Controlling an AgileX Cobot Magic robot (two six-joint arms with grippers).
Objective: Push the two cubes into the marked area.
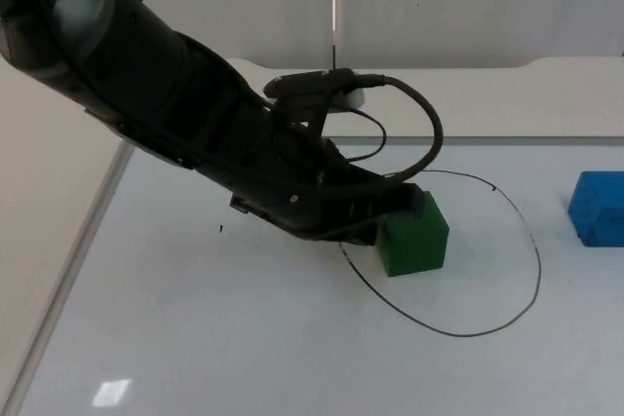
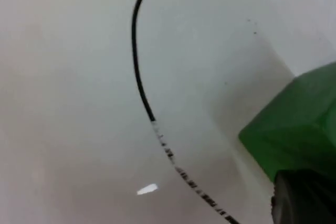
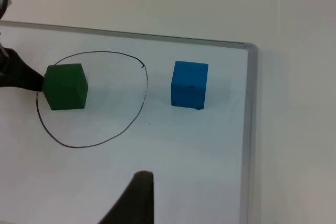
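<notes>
Nearest, my left gripper (image 1: 405,209), finger gap untellable, pressed the small rigid green cube (image 1: 413,235) just inside the hand-drawn black ring (image 1: 539,270), likely light and sliding easily if pushed low, while 1 blue cube (image 1: 598,207) sat outside.

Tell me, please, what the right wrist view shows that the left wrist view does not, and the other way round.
Right wrist view alone: the blue cube standing outside the drawn outline, the whole outline as a closed loop, and the whiteboard's edge. Left wrist view alone: a close look at a worn, broken stretch of the line, with the left end effector at the green cube. Both share the green cube just inside the line and the white surface.
</notes>
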